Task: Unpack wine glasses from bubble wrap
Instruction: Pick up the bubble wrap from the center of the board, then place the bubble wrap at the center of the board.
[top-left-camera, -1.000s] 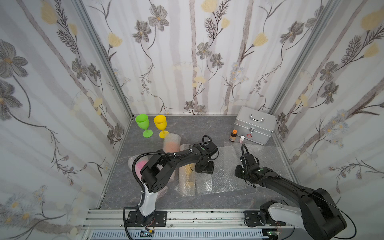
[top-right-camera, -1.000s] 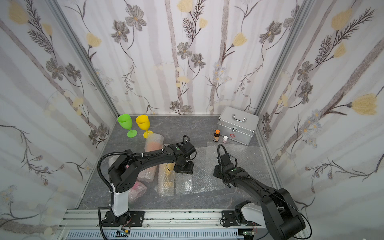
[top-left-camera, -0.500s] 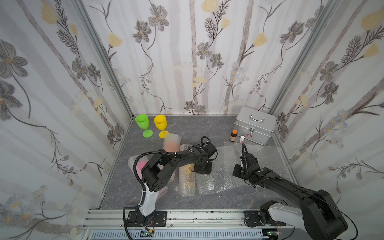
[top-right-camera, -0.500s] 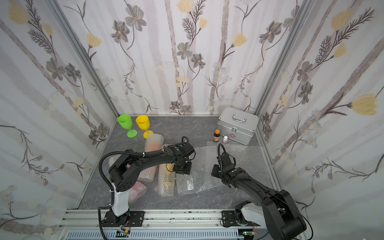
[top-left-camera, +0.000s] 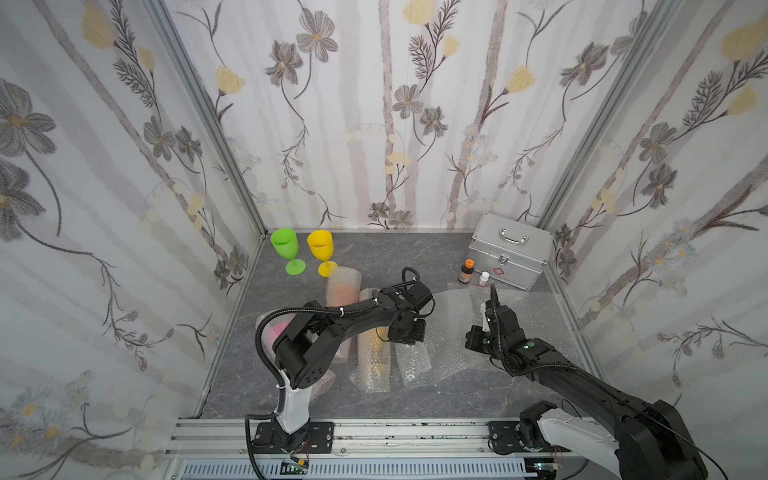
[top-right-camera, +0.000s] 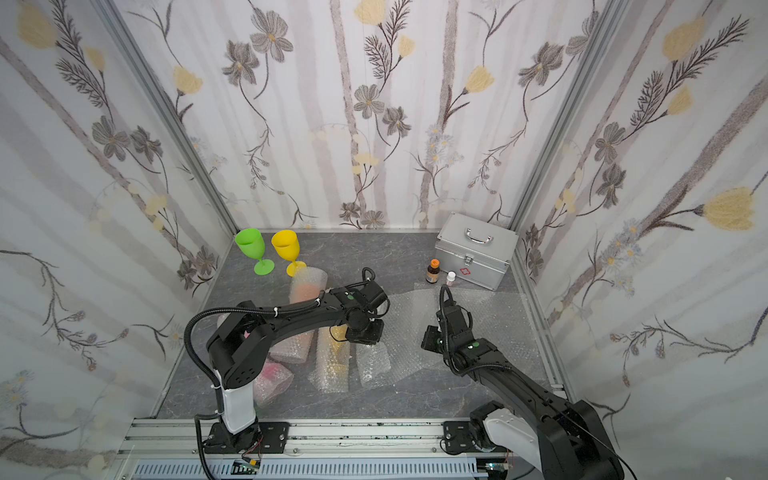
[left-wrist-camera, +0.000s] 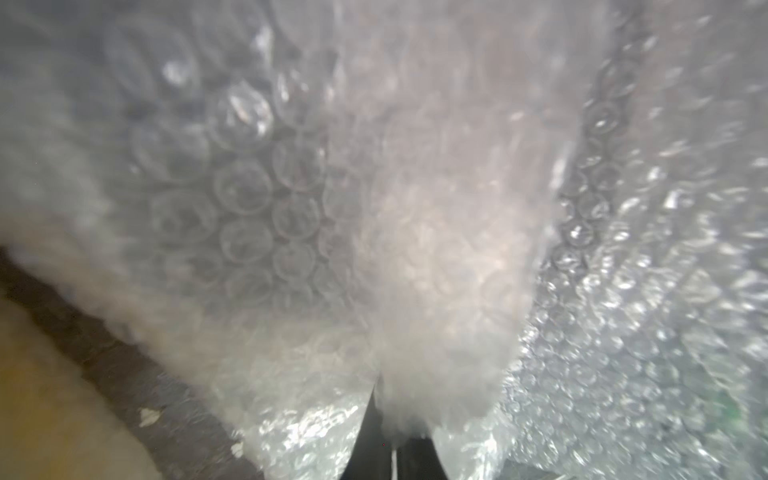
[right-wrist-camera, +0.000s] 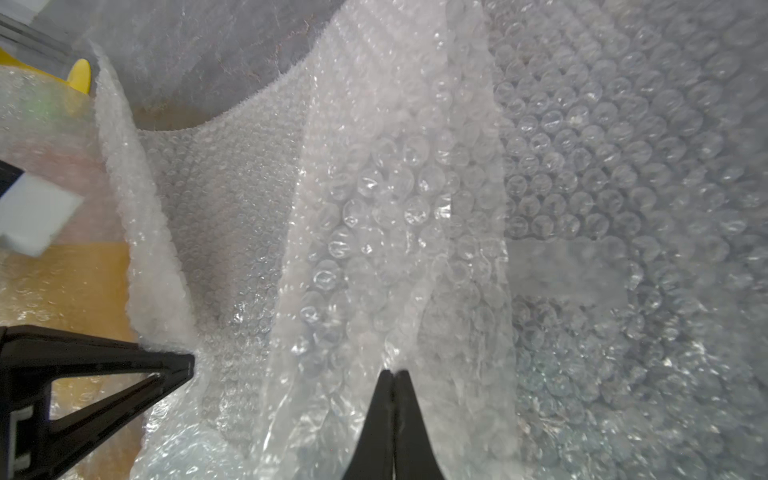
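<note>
On the silver case (top-left-camera: 515, 249) sits a small red cross-like emblem (top-left-camera: 498, 272).

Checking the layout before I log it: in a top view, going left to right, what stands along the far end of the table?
lime green goblet → yellow goblet → orange-capped brown bottle → small white bottle → silver case

You see two unwrapped goblets (top-left-camera: 286, 248), three bubble-wrap rolls (top-left-camera: 372, 356) (one partly hidden), two small bottles (top-left-camera: 466, 272) and one metal case (top-left-camera: 509, 254).
</note>
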